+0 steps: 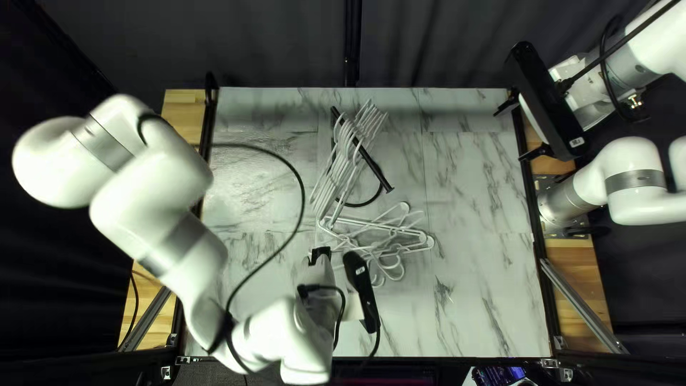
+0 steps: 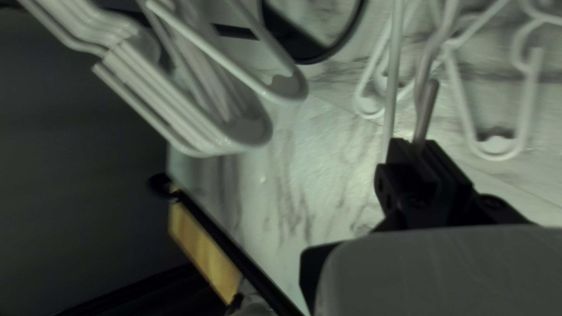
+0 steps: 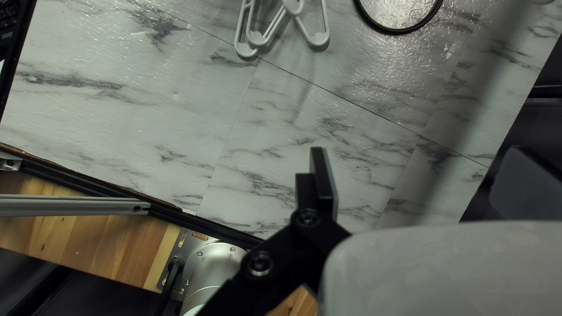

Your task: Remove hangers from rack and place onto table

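White hangers (image 1: 355, 139), a packed row, hang on the rack (image 1: 374, 169), toward the far edge of the desk (image 1: 479, 179), left of its centre. Loose hangers (image 1: 395, 247) lie tangled near the centre. Left tool (image 2: 417, 149): clamped on a thin hanger (image 2: 427, 111); can't tell if it is clear of the others. Right tool (image 3: 420, 169): fingers wide apart, near the right edge. Hangers probably light, stiff, slick; likely to snag. Best taken singly, at the hook's neck.
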Action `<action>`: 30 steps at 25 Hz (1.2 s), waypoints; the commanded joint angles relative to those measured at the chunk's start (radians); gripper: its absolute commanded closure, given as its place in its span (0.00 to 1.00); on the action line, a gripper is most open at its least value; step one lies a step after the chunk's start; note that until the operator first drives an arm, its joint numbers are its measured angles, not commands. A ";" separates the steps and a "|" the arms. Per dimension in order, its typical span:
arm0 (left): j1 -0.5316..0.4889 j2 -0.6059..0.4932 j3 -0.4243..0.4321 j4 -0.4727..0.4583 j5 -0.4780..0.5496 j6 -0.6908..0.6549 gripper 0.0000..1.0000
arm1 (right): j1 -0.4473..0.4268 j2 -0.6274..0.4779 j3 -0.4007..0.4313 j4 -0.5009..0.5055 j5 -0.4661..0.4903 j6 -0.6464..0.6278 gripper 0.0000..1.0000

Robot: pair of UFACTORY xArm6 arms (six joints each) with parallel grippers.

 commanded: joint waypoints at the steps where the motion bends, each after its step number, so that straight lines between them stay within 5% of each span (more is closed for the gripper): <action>1: -0.010 0.018 -0.018 0.013 0.032 -0.014 1.00 | 0.000 0.000 0.000 0.000 0.000 0.000 0.00; 5: -0.010 0.018 -0.018 0.013 0.032 -0.014 1.00 | 0.000 0.000 0.000 0.000 0.000 0.000 0.00; 16: -0.013 -0.021 0.205 0.126 -0.244 0.024 1.00 | 0.000 0.000 0.000 0.000 0.000 0.000 0.00; 21: 0.012 0.101 0.086 0.117 -0.140 0.079 1.00 | 0.000 0.000 0.000 0.000 0.000 0.000 0.00; 30: 0.003 0.115 0.086 0.109 -0.140 0.041 1.00 | 0.000 0.000 0.000 0.000 0.000 0.000 0.00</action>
